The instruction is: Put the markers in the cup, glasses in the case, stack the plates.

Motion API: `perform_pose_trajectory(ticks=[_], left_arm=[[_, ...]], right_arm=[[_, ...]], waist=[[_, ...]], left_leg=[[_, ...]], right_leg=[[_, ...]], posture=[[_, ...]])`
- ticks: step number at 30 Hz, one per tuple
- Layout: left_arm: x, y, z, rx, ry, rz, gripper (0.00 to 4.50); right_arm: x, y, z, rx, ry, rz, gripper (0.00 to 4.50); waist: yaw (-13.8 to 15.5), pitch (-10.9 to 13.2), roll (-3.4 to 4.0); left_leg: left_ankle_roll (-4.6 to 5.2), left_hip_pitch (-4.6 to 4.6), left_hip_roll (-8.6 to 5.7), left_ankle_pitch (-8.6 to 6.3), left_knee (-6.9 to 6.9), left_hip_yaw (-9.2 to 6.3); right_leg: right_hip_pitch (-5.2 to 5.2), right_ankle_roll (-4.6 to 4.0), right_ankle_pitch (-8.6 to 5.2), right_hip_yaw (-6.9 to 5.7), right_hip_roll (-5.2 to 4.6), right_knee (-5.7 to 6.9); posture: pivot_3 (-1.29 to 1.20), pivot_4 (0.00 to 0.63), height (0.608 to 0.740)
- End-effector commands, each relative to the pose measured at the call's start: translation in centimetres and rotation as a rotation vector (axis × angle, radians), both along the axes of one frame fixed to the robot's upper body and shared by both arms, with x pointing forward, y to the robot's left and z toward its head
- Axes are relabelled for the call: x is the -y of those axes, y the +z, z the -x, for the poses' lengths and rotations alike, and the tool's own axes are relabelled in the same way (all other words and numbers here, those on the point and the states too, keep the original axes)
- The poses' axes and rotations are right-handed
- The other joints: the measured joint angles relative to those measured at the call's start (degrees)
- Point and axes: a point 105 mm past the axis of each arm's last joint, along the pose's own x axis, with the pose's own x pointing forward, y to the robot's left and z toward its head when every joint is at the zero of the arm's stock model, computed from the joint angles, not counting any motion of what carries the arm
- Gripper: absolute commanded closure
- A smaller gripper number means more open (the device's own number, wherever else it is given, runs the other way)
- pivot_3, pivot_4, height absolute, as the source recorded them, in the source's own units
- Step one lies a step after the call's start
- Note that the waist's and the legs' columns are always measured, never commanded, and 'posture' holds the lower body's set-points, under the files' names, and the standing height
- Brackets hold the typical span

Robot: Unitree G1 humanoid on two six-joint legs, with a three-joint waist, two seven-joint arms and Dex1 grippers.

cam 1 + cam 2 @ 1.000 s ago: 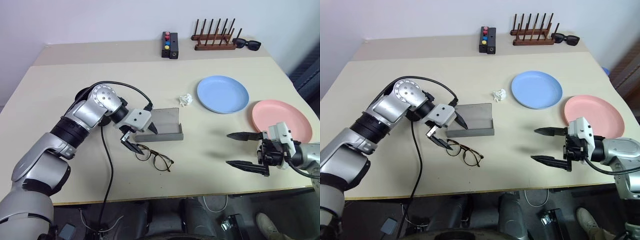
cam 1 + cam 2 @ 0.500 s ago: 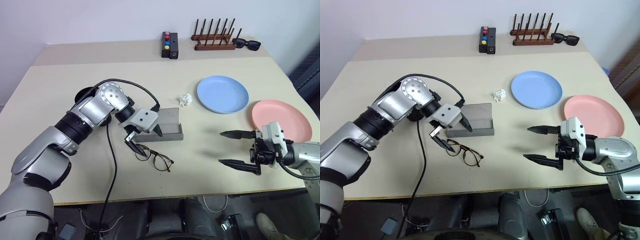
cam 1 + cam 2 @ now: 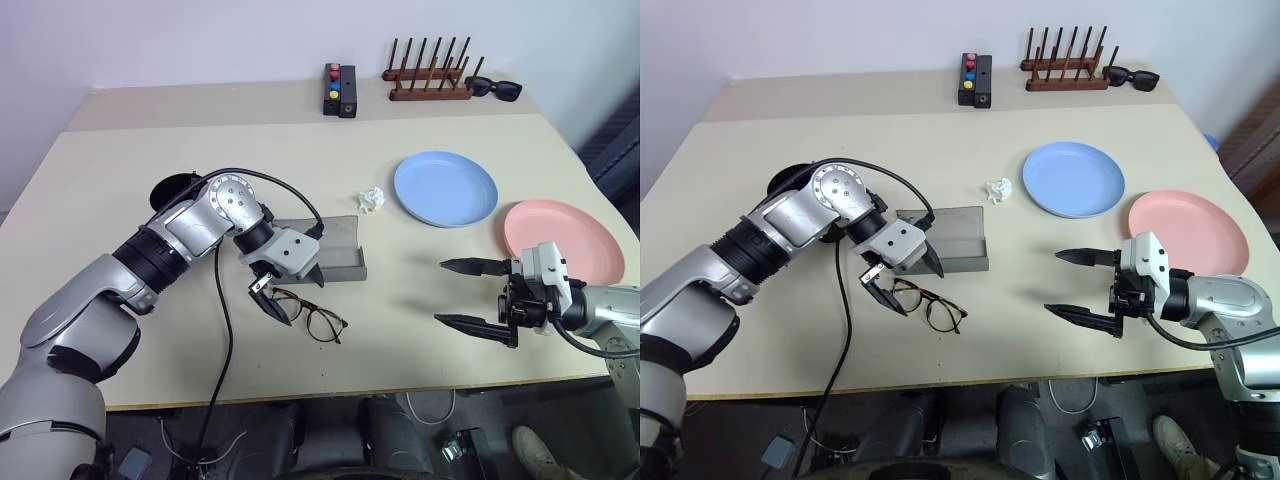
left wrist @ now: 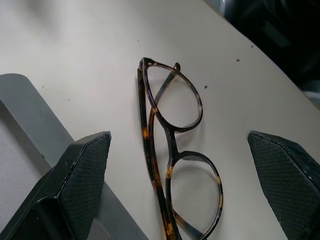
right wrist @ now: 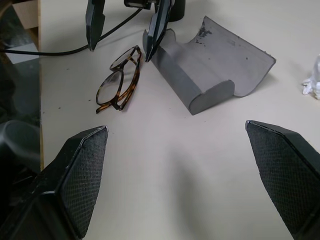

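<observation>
Near table front | left gripper [image 3: 288, 291] spread wide over glasses [image 3: 310, 316], likely ready to pinch | case [image 3: 330, 262] open just behind, to receive them | right gripper [image 3: 478, 294] spread, empty

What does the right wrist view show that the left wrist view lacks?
The right wrist view adds the open right gripper, the whole open case and a white paper wad. The left wrist view adds the amber mottling of the glasses, close up. Both share the glasses, part of the case and the open left gripper.
</observation>
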Motion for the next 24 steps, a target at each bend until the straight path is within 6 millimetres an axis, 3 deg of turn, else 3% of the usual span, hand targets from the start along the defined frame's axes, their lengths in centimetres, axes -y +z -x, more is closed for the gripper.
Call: perform_pose_trajectory(ticks=[1, 5, 8, 15, 24], left_arm=[[0.09, -0.88, 0.04, 0.005, -0.015, -0.021, 0.05], [0.57, -1.48, -0.02, 0.003, -0.014, -0.018, 0.05], [0.88, -1.63, 0.15, -0.004, -0.016, -0.009, 0.80], [0.79, -1.55, -0.11, 0.001, 0.001, -0.001, 4.40], [0.88, -1.32, -0.17, 0.011, 0.008, 0.021, 4.45]], right_arm=[[-0.64, 0.83, 0.14, 0.040, 0.020, -0.012, 0.00], [-0.73, 0.91, 0.10, 0.044, 0.015, -0.013, 0.00], [-0.80, 0.95, 0.16, 0.045, 0.012, -0.014, 0.00], [-0.88, 1.03, 0.23, 0.046, 0.005, -0.015, 0.00], [-0.87, 1.21, 0.00, 0.048, -0.001, -0.013, 0.00]], waist=[[0.0, 0.0, 0.00], [0.0, 0.0, 0.00], [0.0, 0.0, 0.00], [0.2, 0.0, 0.04], [1.3, -0.1, 0.09]], left_leg=[[0.00, 0.00, 0.00, 0.00, 0.00, 0.00], [0.00, 0.00, -0.01, 0.00, 0.01, 0.00], [0.00, 0.00, 0.00, 0.00, 0.00, 0.00], [0.00, 0.00, 0.00, 0.00, 0.01, 0.00], [0.02, 0.07, -0.02, 0.00, 0.12, 0.00]], right_leg=[[0.00, 0.00, 0.00, 0.00, 0.00, 0.00], [0.01, 0.00, 0.00, 0.00, 0.00, 0.00], [0.01, 0.00, 0.00, 0.00, 0.00, 0.00], [0.01, 0.00, 0.00, 0.00, 0.00, 0.00], [0.16, 0.01, 0.01, 0.00, -0.01, 0.02]], posture=[[0.00, 0.150, 0.740], [0.00, 0.150, 0.740], [0.00, 0.150, 0.740], [0.00, 0.150, 0.740], [0.00, 0.150, 0.740]])
